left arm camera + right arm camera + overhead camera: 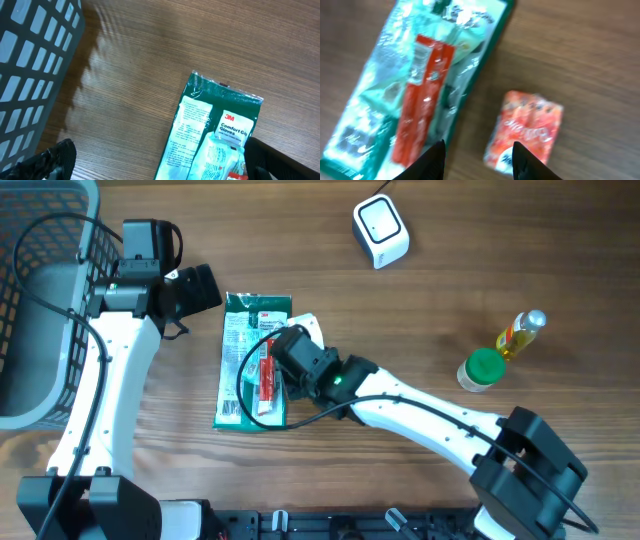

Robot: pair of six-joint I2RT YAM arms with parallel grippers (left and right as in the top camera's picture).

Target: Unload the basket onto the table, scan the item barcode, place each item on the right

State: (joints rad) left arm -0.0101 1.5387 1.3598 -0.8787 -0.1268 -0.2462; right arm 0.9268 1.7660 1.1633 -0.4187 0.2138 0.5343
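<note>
Gloves packet (250,370) is lying flat between the arms, well apart from the scanner (380,230). Right gripper (479,150) and left gripper (160,157) are hanging open, empty; closing here would grab only air above the adjacent orange pouch (525,130).
</note>
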